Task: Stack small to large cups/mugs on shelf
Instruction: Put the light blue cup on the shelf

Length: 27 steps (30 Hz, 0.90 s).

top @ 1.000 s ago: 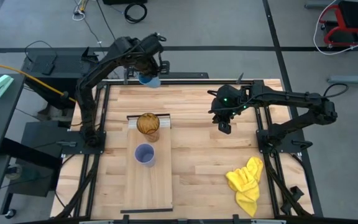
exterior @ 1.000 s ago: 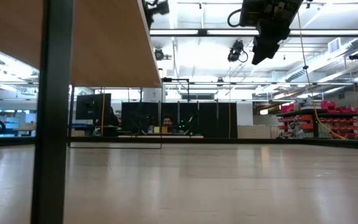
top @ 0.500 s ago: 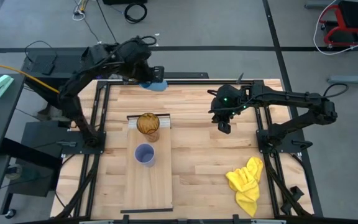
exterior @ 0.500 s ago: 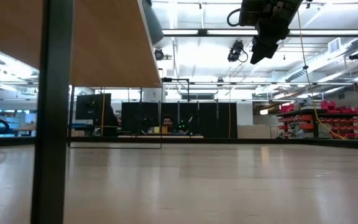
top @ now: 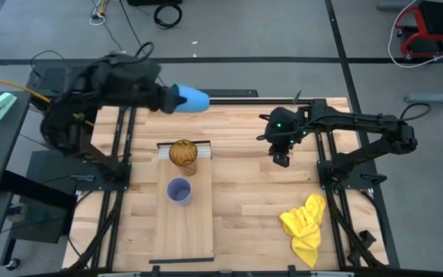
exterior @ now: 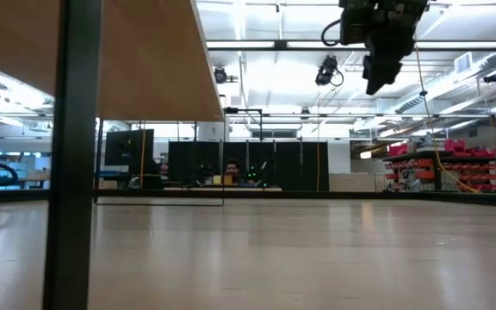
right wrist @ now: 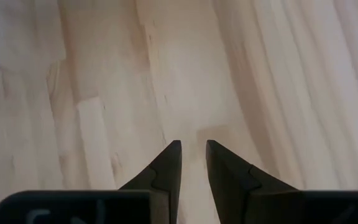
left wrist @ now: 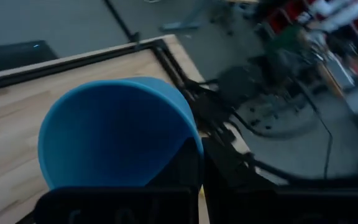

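The left gripper (top: 168, 98) is up at the far edge of the table (top: 252, 200), clamped on the short bright blue cup (top: 191, 98), which lies tipped on its side in the grasp with its base pointing toward the right arm's half; from above, the cup sits over the table's far rim rather than on any surface. The left wrist view looks straight into the cup's open mouth (left wrist: 114, 134), with one dark finger (left wrist: 188, 162) pressed against the rim (the fingers are drawn tight on the thin wall). On the shelf (top: 187, 231), the long pale board raised above the left half of the table, the amber tumbler (top: 183, 154) stands upright near the far end with its white strip, and the lavender cup (top: 179, 191) stands upright just beside it toward the near end, the two apart and neither inside the other. The right gripper (top: 281, 159) hangs above bare wood on the right half of the table, well apart from the shelf and the cups; its wrist view shows the two dark fingertips (right wrist: 169, 165) with a narrow gap between them and nothing in it. A crumpled yellow cloth (top: 304, 223) lies near the table's near right corner.
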Tool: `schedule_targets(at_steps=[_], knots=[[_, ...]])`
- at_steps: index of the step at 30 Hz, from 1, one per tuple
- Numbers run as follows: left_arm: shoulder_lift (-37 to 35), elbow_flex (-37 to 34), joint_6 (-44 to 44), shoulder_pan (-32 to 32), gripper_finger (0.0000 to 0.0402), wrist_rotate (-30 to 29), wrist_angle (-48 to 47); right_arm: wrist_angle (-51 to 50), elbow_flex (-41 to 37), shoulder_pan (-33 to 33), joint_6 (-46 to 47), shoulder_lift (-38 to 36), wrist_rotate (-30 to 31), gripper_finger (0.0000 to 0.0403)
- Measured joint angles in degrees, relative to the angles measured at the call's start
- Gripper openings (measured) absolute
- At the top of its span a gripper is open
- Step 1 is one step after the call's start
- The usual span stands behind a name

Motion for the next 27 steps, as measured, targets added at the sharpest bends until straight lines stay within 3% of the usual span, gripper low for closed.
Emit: schedule_targets(at_steps=[4,15,21,27], knots=[[-2.69,0.0,4.18,-5.12,0.0011,0.49,0.79,-0.48,-0.01,0.85,5.25,0.0,0.02,0.0082],[-9.03,0.02,5.03,-23.79,0.0011,3.13,1.98,3.33,-0.01,5.71,17.5,0.0,2.2,0.0082],[-9.74,0.02,-0.19,-34.73,0.0011,3.07,1.8,3.99,-0.01,7.88,25.74,0.0,4.88,0.0082],[-7.9,-0.04,-12.81,-43.97,0.0011,0.87,-2.23,3.98,-0.01,10.37,29.99,0.0,6.38,0.0082]])
